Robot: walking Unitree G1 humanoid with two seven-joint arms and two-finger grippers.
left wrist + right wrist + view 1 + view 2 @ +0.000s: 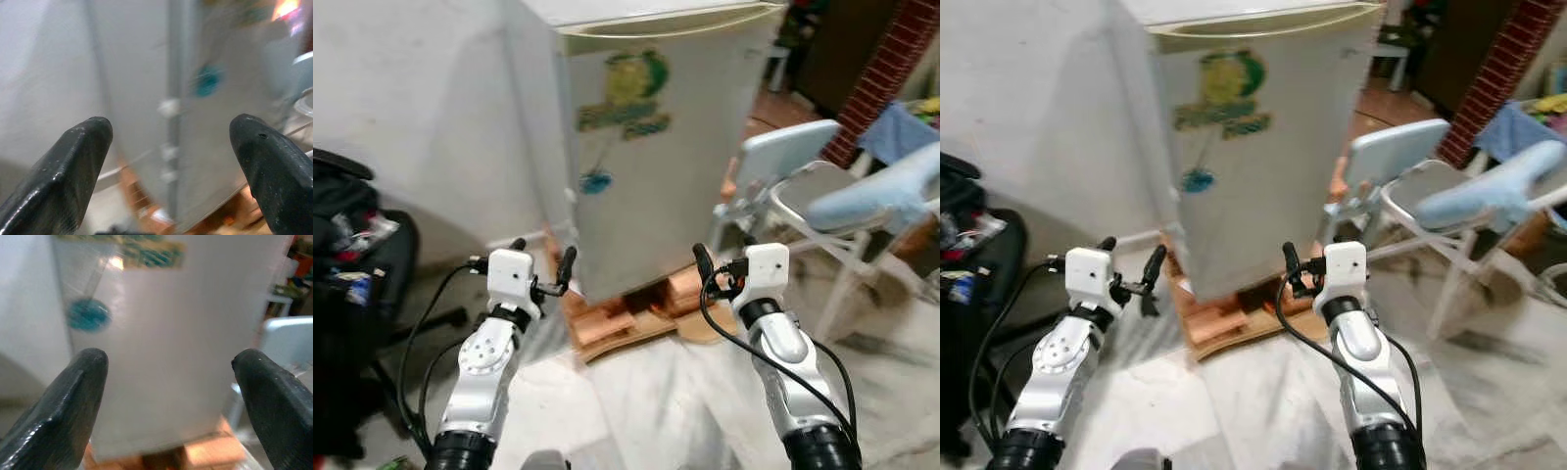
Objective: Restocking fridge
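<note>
Fridge [656, 147]: a small white unit, door closed, standing directly ahead of the robot against a pale wall [421, 108]. The door front carries a yellow-and-green sticker [628, 93] high up and a small blue round sticker [595, 182] lower down, near the door's left edge. The cabinet rests on a low wooden stand [626, 323] set on the light marble floor [646, 411].

Left gripper [544, 266]: raised at about the height of the fridge's lower part, short of its left front corner, fingers spread wide, nothing between them. Right gripper [719, 262]: raised level with the left, short of the fridge's right front corner; in its wrist view its fingers [63, 406] stand wide apart and empty. Neither gripper touches the fridge.

To the robot's right, just beside the fridge, a white folding chair [803, 206] with a pale blue cloth [881, 191] over it. To the left, a black office chair holding assorted items too blurred to identify
</note>
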